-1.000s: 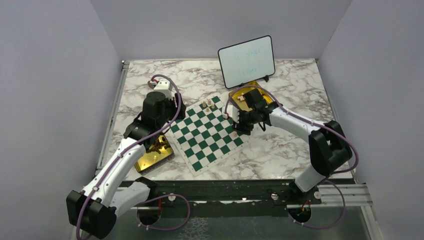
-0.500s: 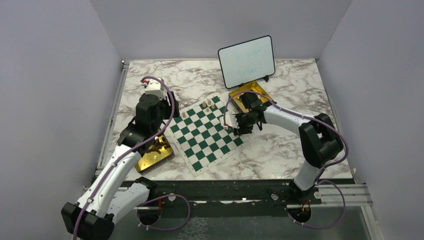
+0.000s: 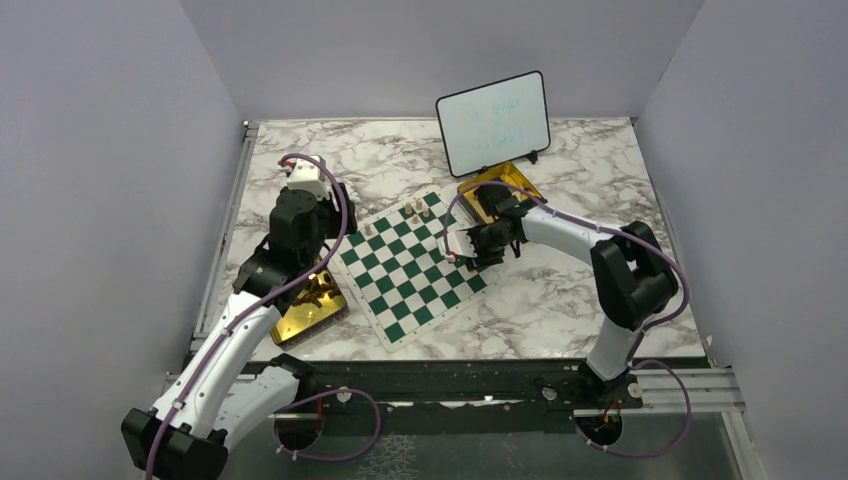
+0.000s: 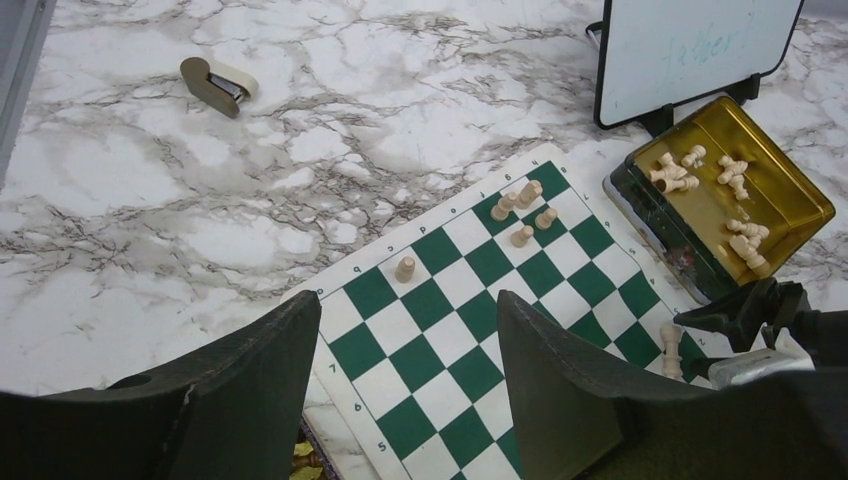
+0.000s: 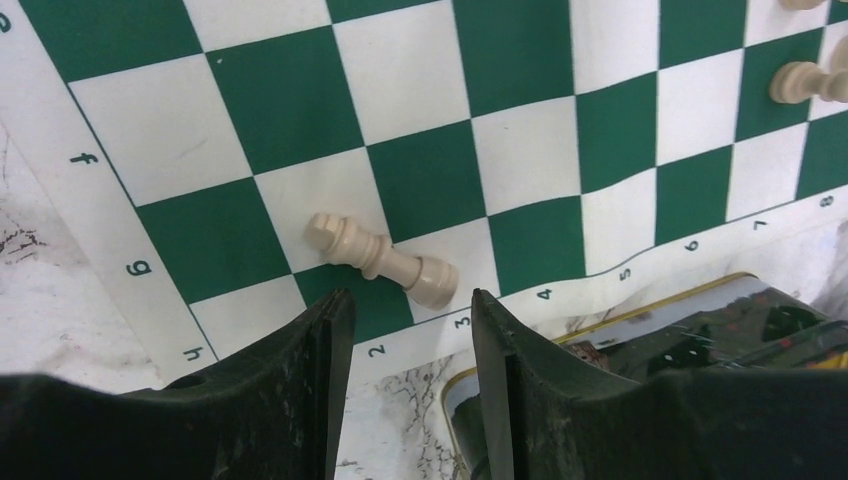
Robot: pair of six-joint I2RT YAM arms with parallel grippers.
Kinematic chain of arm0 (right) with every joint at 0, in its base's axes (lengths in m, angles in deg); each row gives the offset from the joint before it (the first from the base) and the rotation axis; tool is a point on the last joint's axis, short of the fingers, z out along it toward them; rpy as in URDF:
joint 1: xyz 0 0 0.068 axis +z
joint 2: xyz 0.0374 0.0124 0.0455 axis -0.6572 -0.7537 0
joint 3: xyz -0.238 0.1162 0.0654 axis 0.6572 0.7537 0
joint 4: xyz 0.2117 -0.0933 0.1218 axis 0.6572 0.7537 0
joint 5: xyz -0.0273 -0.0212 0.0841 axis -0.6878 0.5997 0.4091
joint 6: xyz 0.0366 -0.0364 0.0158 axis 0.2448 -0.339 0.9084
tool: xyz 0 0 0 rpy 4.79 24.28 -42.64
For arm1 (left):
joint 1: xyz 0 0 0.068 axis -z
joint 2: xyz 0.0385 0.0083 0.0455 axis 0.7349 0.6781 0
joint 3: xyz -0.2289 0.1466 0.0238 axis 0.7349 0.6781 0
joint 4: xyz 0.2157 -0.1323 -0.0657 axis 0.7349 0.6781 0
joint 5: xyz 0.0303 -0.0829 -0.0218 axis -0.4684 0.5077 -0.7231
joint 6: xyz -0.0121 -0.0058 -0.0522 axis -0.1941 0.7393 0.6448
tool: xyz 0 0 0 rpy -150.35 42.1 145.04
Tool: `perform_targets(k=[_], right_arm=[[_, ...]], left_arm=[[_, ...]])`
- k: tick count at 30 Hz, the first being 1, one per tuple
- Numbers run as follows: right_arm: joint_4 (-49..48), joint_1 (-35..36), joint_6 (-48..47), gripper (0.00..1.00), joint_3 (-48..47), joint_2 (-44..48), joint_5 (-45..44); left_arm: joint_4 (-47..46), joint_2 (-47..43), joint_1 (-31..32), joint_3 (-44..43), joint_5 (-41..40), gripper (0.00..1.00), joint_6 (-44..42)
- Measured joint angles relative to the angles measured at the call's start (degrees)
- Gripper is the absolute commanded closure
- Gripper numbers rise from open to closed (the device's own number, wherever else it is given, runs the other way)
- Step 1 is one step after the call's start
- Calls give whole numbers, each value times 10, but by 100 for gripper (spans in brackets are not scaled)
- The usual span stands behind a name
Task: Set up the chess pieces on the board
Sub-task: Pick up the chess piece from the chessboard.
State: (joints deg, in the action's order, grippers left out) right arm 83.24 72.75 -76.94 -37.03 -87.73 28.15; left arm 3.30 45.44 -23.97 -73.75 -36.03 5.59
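**Me:** Now that my right arm has dipped a little lower over the board (image 3: pixel 410 275), my right gripper (image 5: pixel 410 300) hangs over its tin-side edge, jaws apart, gripping nothing.
**Ops:** Left?
**Me:** My left gripper (image 4: pixel 408 310) hovers near the board's left corner, released, empty.
**Ops:** Piece?
**Me:** One pale chess piece (image 5: pixel 380 260) lies toppled on the edge squares, just ahead of the right jaws. Not placed yet; I'd re-grip and stand it.

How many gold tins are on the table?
2. The left tin lies beside the board's left edge; the right tin sits at its far right corner, in front of the whiteboard. None seems hidden.
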Motion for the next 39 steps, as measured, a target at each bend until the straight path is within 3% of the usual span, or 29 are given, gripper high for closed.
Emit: perform_targets(k=[14,28,39], right_arm=[[8,24,-24,51,0,-15,-33],[25,25,-27,65,-27,-39,-40],[23,25,-16,59,-28,-41,-40]], left_arm=[[0,-3,0,0,-1,33,0],[0,-7,0,1,-1,33,0],[0,-8,0,1,-1,32,0]])
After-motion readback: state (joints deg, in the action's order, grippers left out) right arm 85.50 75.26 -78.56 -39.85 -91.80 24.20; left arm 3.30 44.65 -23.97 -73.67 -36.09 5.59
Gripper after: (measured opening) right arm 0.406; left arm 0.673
